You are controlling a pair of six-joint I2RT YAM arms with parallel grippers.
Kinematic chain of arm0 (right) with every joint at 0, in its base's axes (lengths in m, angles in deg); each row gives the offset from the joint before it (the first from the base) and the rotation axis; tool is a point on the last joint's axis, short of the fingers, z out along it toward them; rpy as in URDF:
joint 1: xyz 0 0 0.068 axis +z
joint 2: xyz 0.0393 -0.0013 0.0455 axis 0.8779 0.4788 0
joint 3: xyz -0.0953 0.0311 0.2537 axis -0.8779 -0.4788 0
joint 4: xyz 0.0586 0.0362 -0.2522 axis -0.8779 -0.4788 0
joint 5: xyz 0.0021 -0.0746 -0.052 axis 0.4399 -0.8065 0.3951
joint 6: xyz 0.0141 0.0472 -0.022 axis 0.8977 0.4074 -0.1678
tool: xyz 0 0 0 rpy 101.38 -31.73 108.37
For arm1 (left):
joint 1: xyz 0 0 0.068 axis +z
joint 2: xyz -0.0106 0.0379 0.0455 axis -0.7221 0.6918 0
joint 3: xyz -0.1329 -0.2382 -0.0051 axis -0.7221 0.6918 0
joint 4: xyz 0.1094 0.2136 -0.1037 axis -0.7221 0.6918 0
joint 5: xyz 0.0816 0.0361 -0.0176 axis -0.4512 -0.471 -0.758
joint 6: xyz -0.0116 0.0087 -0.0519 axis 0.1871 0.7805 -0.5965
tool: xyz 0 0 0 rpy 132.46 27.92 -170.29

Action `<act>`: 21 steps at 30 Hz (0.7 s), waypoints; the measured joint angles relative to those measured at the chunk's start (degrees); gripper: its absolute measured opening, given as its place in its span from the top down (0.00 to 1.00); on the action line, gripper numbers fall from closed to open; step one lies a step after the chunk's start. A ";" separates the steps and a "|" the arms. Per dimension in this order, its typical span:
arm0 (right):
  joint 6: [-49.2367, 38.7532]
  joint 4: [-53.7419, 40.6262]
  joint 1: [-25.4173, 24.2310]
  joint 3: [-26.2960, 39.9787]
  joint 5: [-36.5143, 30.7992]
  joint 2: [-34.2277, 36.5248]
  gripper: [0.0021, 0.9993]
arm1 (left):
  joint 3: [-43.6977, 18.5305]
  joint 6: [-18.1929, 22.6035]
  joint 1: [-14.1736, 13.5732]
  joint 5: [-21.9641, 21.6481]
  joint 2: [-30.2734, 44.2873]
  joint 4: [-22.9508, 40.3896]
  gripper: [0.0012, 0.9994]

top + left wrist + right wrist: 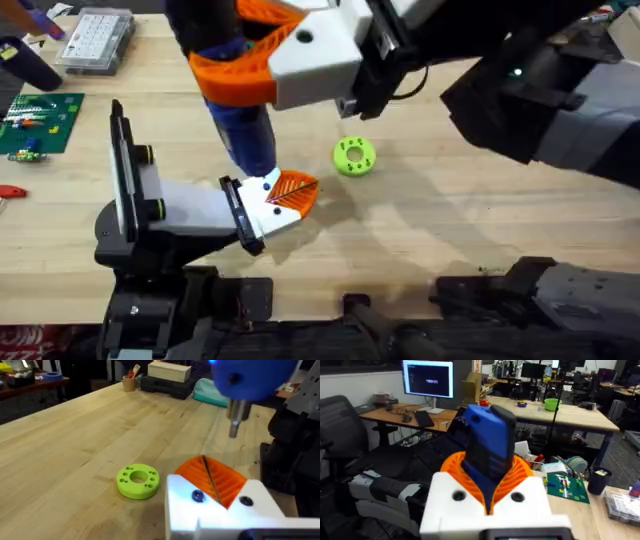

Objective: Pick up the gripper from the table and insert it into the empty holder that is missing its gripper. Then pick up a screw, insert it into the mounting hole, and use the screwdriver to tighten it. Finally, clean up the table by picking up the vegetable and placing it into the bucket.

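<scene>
My right gripper [262, 62], reaching across from the right, is shut on the blue screwdriver [246, 135], which hangs upright with its tip down. The right wrist view shows the orange pads clamped on the screwdriver's blue body [489, 450]. My left gripper [290, 195] lies low over the table with its orange pads pressed together, shut. Seen from the left wrist, the screwdriver's metal tip [234, 422] hovers just above and beyond the left gripper [214, 482]. The loose gripper, holder, screw and vegetable are out of view.
A flat green disc with holes [354, 156] lies on the wood right of both grippers. A circuit board [40, 120] and a clear parts box [95, 40] sit far left. A small orange-brown pot [129, 383], possibly the bucket, stands at the far end.
</scene>
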 joint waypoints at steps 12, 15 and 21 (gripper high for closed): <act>-1.37 0.58 0.68 -0.37 -0.29 1.65 0.98 | 0.00 0.01 0.00 0.00 0.00 0.00 1.00; -1.70 0.56 0.68 -0.44 -0.35 2.37 0.98 | 0.00 0.00 0.00 0.00 0.00 0.00 1.00; -1.98 0.75 0.68 -0.52 -0.49 3.21 0.98 | 0.00 0.00 0.00 0.00 0.00 0.00 1.00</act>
